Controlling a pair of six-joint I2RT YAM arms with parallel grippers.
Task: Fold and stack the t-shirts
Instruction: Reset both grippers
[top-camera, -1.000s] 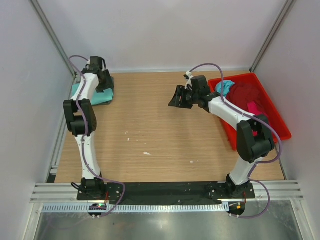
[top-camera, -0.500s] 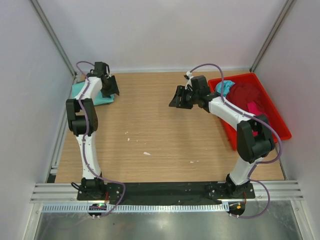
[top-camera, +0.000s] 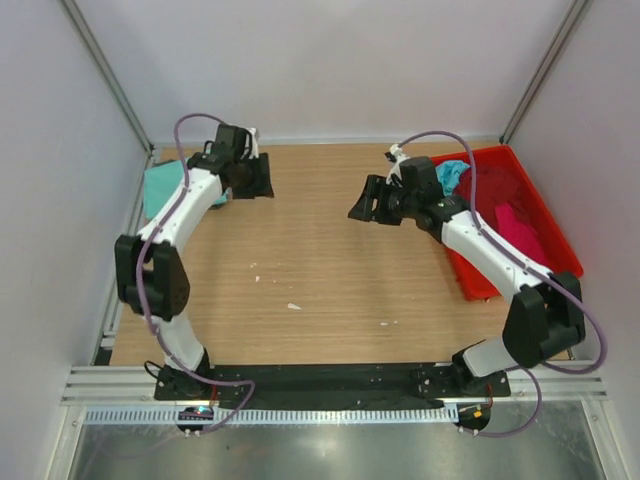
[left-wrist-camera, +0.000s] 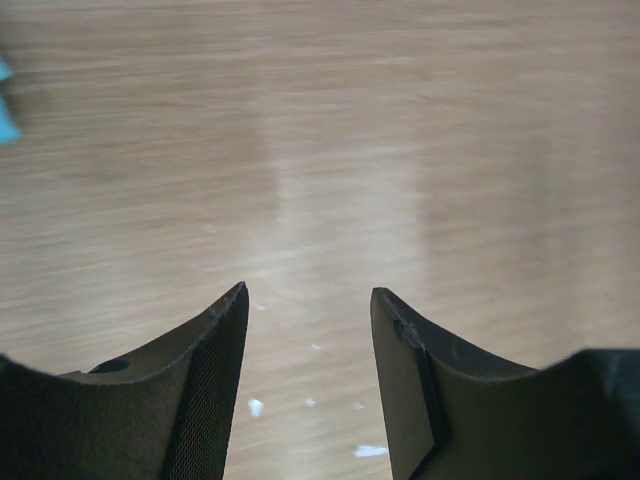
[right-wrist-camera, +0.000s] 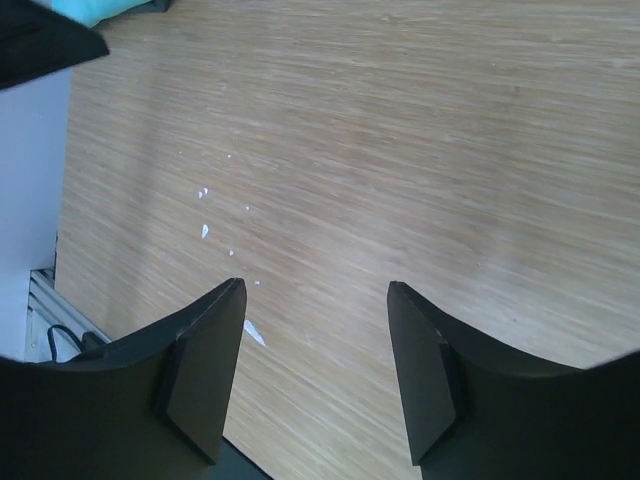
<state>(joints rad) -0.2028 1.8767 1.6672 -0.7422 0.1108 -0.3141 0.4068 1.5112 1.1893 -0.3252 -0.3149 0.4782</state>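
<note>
Top external view: the desk (top-camera: 320, 290) lies bare in the middle. The red tray (top-camera: 478, 288) at the right of the frame holds a heap of a maroon t-shirt (top-camera: 495, 185), a pink t-shirt (top-camera: 517, 225) and a turquoise t-shirt (top-camera: 452, 172), none folded. One mint green t-shirt (top-camera: 160, 185) lies flat at upper left, seemingly folded, so the stack has barely begun and most work remains. Left fingers (left-wrist-camera: 220, 330) and right fingers (right-wrist-camera: 205, 340) stand spread above wood, gripping nothing.
</note>
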